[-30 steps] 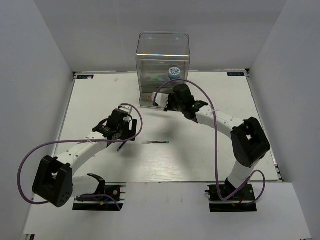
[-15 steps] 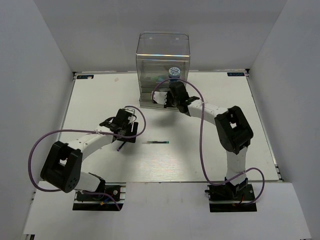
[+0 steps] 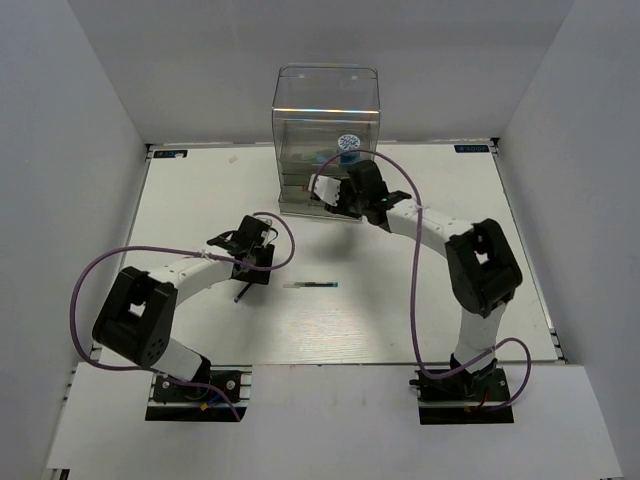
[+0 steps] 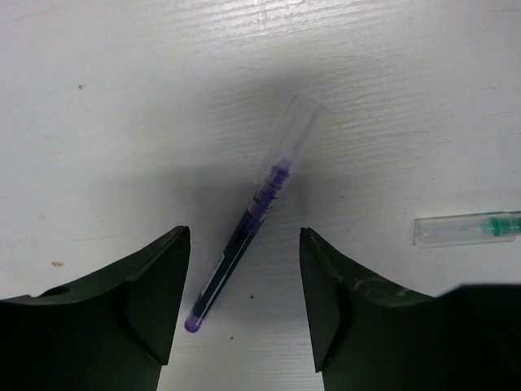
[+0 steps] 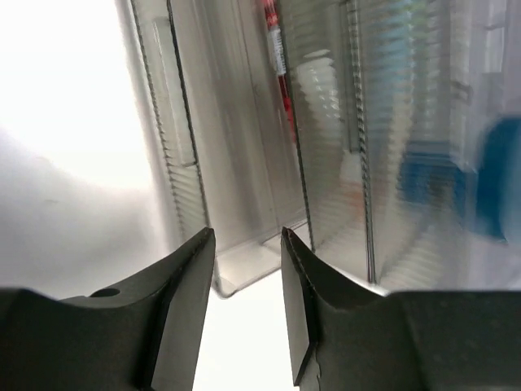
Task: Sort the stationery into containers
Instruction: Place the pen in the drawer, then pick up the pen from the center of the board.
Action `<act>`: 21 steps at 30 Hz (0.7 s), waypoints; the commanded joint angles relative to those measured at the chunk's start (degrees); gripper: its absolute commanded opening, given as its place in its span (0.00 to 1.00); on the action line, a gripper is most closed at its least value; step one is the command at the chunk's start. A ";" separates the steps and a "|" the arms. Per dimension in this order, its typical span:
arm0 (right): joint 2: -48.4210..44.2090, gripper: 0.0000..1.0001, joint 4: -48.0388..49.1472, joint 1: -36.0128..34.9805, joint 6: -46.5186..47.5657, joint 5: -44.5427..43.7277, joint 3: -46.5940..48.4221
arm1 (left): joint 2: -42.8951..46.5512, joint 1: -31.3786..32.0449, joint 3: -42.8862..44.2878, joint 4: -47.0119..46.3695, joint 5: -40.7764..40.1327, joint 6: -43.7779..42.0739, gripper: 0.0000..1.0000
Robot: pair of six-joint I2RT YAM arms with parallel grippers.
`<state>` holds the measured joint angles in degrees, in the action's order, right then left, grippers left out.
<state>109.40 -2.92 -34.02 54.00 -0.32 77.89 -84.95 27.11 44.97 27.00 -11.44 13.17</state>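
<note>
Leftmost: left gripper [image 4: 242, 244] low over the table [image 3: 200, 190], jaws apart, straddling a purple-inked pen [image 4: 259, 236] with a clear cap. The pen lies flat and slantwise, with neither finger pressing on it. Just right of it, a teal-green pen [image 3: 311, 285] lies flat on open table. Further right, the right gripper [image 5: 248, 244] is close against the front of the clear drawer organiser [image 3: 327, 100], jaws narrowly apart, nothing between them. A red pen with a white label lies in a drawer. A blue-white roll [image 3: 348, 145] shows through the clear wall.
</note>
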 commanded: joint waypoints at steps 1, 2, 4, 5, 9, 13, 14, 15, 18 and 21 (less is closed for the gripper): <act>-9.44 0.44 -1.12 0.53 -8.96 7.95 -3.68 | -0.56 0.13 2.75 -0.02 -0.77 0.19 0.65; -10.52 0.46 -1.30 0.45 -10.13 9.01 -4.75 | -1.27 0.13 2.75 -0.02 -0.25 -0.33 0.65; -15.60 0.46 -2.09 0.45 -14.50 15.05 -8.69 | -1.97 0.13 3.28 -0.02 -0.25 -0.34 0.59; -16.76 0.46 -2.18 0.45 -15.67 17.69 -9.76 | -2.59 0.13 3.28 -0.02 0.36 -0.95 0.57; -25.46 0.46 -0.69 0.27 -20.85 24.31 -17.22 | -4.17 0.13 3.81 0.51 1.51 -0.95 0.45; -31.35 0.46 0.37 0.45 -22.88 28.08 -22.16 | -5.58 0.13 4.34 1.03 2.57 -1.48 0.38; -33.71 0.46 0.37 0.45 -23.15 28.35 -23.82 | -5.58 0.13 4.34 1.03 2.57 -1.48 0.33; -34.43 0.47 0.54 0.53 -23.15 28.70 -24.44 | -5.58 0.13 4.86 1.03 2.57 -1.48 0.30; -36.98 0.51 2.30 0.80 -23.67 28.27 -27.34 | -4.97 0.13 4.86 1.56 2.57 -1.48 0.20; -38.30 0.67 5.10 1.24 -24.99 26.34 -29.63 | -2.69 0.13 5.39 0.95 3.17 -2.18 0.14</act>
<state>72.99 -2.50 -33.36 31.31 25.82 49.67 -90.24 27.14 48.84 27.44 -9.61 11.86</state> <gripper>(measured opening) 0.642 0.204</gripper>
